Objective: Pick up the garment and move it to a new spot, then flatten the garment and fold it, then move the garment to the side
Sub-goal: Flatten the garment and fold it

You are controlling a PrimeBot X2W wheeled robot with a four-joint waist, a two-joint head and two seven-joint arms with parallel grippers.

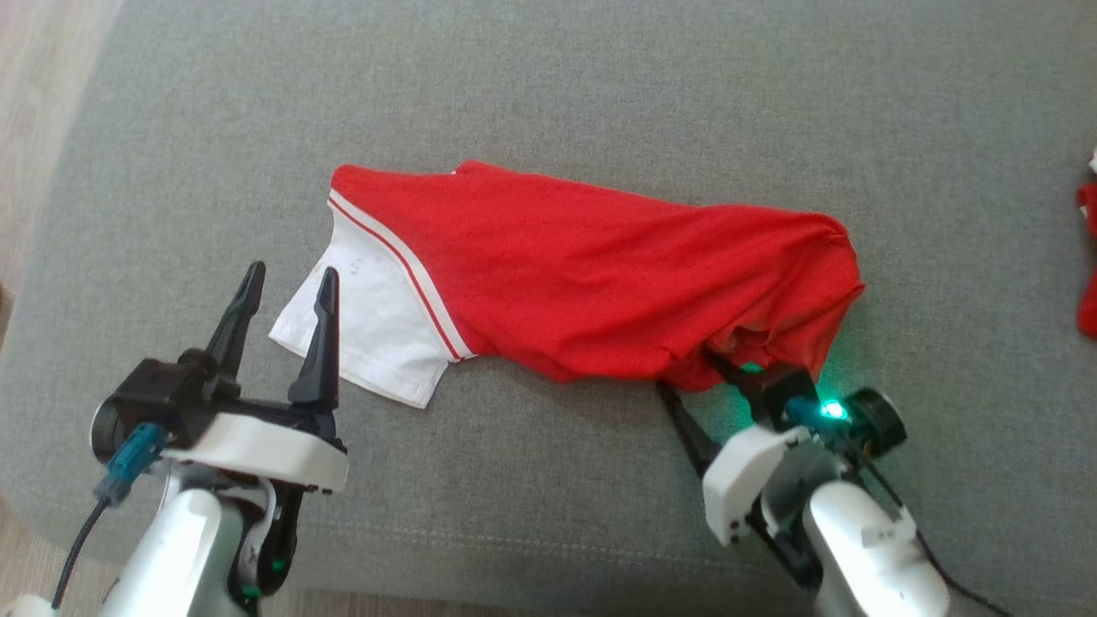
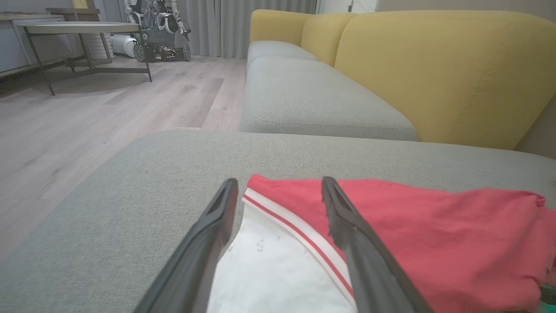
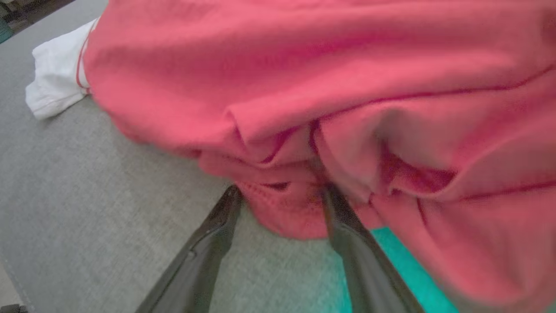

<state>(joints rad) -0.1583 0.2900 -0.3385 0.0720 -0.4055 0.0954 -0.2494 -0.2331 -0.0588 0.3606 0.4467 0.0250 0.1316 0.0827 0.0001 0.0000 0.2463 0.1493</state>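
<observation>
The garment [image 1: 600,274] is a red shirt with a white sleeve [image 1: 377,334], lying crumpled lengthwise on the grey sofa cushion [image 1: 548,94]. My left gripper [image 1: 290,278] stands open at the sleeve's left edge, one finger over the white cloth and the other beside it. From the left wrist, the sleeve [image 2: 278,269] lies between the two fingers [image 2: 217,226]. My right gripper [image 1: 686,373] is open at the shirt's lower right hem; one fingertip is hidden under the red fabric. The right wrist view has the bunched hem [image 3: 286,204] between the spread fingers [image 3: 217,234].
Another red and white cloth item [image 1: 1088,257] lies at the cushion's far right edge. Wooden floor [image 1: 34,86] runs along the left. The left wrist view takes in the yellow sofa back [image 2: 434,65], a round table [image 2: 78,28] and a wheeled machine [image 2: 160,43].
</observation>
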